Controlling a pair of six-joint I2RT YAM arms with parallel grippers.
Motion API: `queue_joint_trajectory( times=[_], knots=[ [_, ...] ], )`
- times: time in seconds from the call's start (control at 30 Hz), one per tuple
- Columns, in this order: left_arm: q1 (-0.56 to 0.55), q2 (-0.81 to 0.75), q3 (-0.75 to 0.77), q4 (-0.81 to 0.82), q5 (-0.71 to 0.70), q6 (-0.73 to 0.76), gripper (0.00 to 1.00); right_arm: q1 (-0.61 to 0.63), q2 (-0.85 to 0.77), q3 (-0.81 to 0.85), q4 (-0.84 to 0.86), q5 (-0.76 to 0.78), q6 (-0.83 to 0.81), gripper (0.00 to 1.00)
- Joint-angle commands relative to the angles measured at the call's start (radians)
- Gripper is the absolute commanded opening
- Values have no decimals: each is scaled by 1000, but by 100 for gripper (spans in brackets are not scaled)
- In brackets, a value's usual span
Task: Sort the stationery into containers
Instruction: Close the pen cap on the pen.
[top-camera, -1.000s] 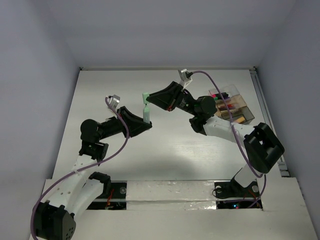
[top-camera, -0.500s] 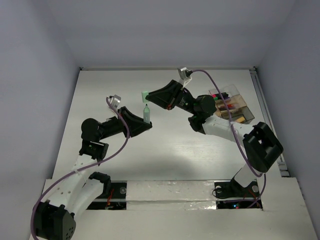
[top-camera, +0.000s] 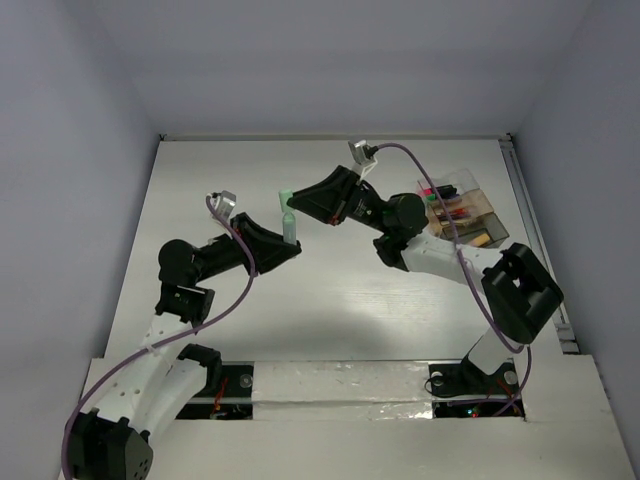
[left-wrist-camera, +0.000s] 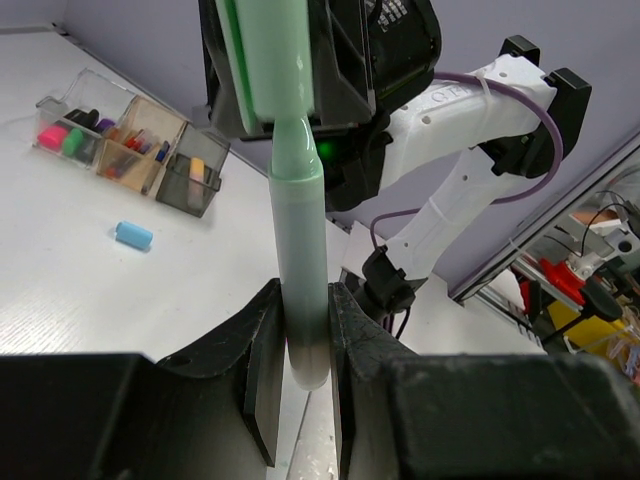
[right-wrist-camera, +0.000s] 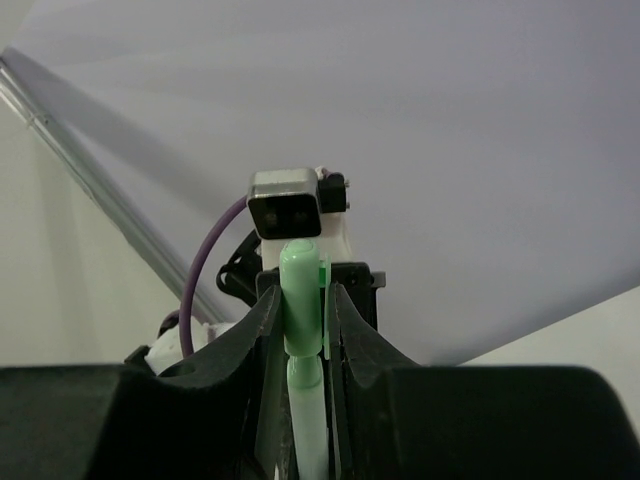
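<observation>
Green pen (left-wrist-camera: 298, 230) stands clamped by its barrel in the left gripper (left-wrist-camera: 303, 330) while the right gripper (right-wrist-camera: 302, 320) pinches its cap (right-wrist-camera: 300, 275), probably to press it closed.

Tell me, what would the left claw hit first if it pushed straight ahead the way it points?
Probably the right gripper, clamped on the cap end of the same green pen the left gripper holds.

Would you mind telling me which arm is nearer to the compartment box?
Right. The right arm passes just beside the compartment box; the left arm sits well across the table on its left.
</observation>
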Motion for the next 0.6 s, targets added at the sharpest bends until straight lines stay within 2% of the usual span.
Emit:
queue_joint_trajectory(
  times=[0.0, 0.43, 0.57],
  knots=[
    [11, -6, 23, 84, 0, -5, 0, 26, 3, -5, 185, -32, -22, 0],
    [20, -56, 24, 102, -61, -2, 0, 53, 8, -91, 269, -27, -28, 0],
    [20, -64, 14, 151, -92, -33, 0, 62, 5, -109, 267, -35, -38, 0]
  ],
)
